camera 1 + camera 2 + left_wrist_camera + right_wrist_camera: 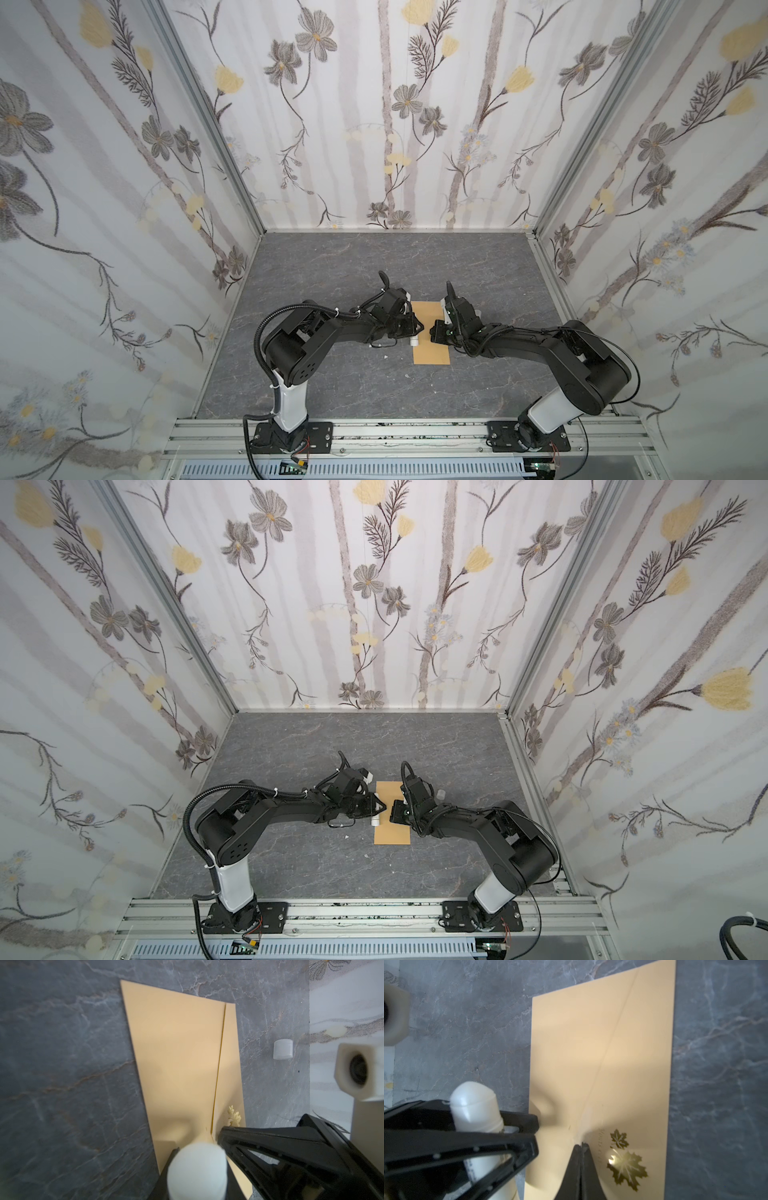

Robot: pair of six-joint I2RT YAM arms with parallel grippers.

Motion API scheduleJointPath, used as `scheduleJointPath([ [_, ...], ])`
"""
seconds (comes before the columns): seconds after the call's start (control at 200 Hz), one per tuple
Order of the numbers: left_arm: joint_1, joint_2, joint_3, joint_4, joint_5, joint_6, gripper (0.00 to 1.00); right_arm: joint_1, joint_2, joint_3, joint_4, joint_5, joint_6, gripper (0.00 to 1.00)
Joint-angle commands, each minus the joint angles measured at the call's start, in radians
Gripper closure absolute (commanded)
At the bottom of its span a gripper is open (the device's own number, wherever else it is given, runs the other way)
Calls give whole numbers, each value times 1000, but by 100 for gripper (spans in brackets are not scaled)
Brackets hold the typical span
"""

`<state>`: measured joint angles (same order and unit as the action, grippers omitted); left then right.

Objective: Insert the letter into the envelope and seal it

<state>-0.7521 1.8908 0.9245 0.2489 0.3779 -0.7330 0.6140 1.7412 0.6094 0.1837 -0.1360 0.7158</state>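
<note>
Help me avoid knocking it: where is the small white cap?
In a top view the small white cap sits on the table, right of the envelope and close beside the right gripper.

Kraft-brown envelope (432, 352) lying flat, back up, pointed flap folded down.

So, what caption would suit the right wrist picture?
Closed right fingers touch a flat kraft-brown paper envelope while left fingers grip a white cylindrical tube.
</note>
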Motion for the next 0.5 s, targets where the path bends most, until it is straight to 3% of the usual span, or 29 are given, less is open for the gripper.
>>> scheduleJointPath([
  [0.0,-1,8,-2,-135,-36,10,100,-12,-37,-8,-39,6,14,100],
  [0.195,-3,10,40,-153,-36,27,100,-20,-49,26,-48,-5,-3,100],
  [0.495,-4,32,63,-172,-37,38,100,-19,69,65,-16,-39,-19,100],
])
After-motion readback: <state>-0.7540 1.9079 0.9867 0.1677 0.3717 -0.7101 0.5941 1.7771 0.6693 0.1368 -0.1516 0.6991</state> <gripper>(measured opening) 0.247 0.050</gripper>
